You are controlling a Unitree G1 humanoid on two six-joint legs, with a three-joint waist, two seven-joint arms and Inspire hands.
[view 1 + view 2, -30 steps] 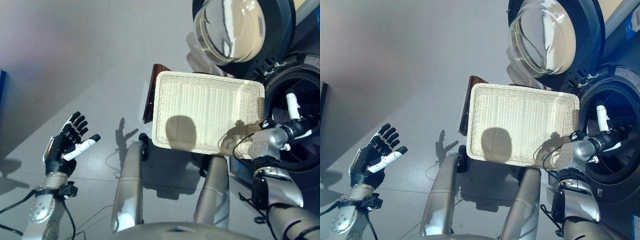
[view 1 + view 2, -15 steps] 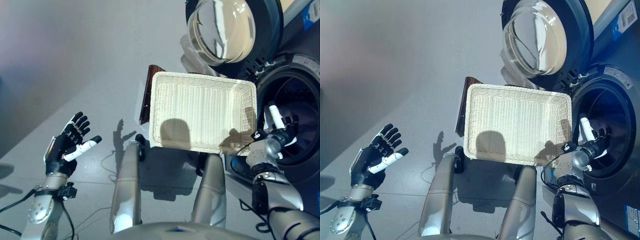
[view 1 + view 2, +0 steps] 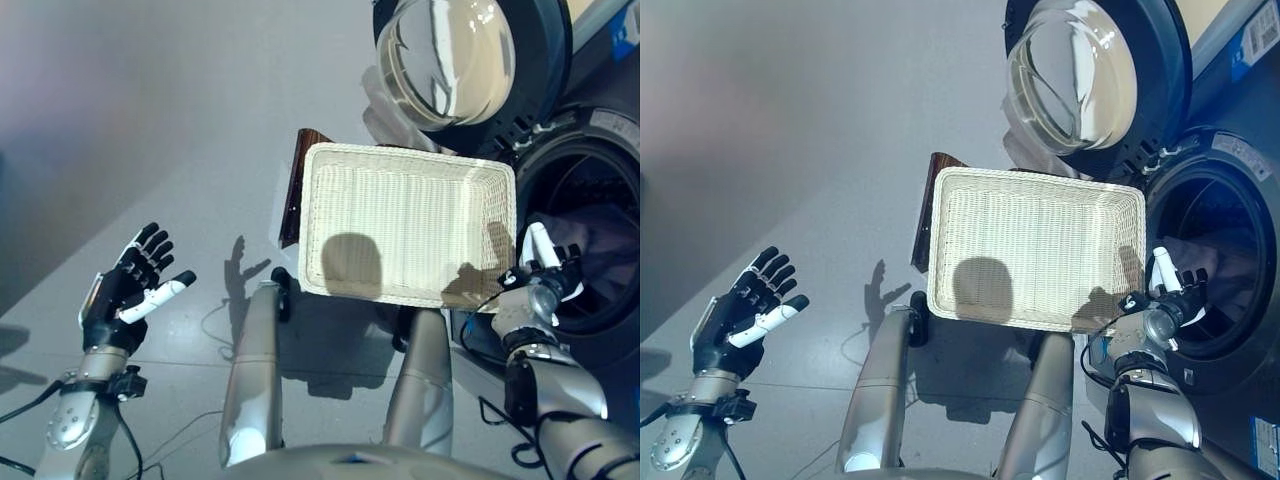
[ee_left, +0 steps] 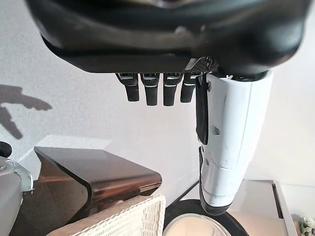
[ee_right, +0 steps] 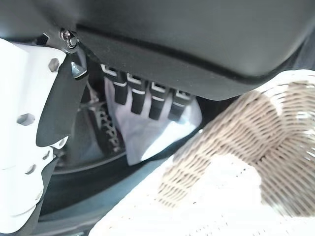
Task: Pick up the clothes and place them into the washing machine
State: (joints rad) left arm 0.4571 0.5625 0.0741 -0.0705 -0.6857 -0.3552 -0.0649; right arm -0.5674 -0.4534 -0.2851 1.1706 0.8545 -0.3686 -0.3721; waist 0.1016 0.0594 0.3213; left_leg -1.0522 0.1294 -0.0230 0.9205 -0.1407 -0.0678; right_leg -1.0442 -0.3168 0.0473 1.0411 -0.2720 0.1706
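Observation:
The white wicker basket (image 3: 405, 225) stands in front of me with nothing in it. To its right is the washing machine's drum opening (image 3: 1215, 200), and pale clothes (image 3: 1220, 262) lie inside it. In the right wrist view a white cloth (image 5: 147, 132) shows in the drum past the fingers. My right hand (image 3: 541, 270) hovers open and holding nothing at the drum's rim, beside the basket's near right corner (image 5: 236, 162). My left hand (image 3: 128, 292) is open with spread fingers over the floor at the far left, also holding nothing.
The machine's round glass door (image 3: 450, 55) hangs open above the basket's far right corner. A dark brown stand (image 3: 298, 190) shows under the basket's left side, also seen in the left wrist view (image 4: 98, 172). Grey floor (image 3: 150, 120) spreads to the left.
My right hand has moved lower at the drum's rim, beside the basket's corner. My left hand has stayed about where it was. The camera shifted a little.

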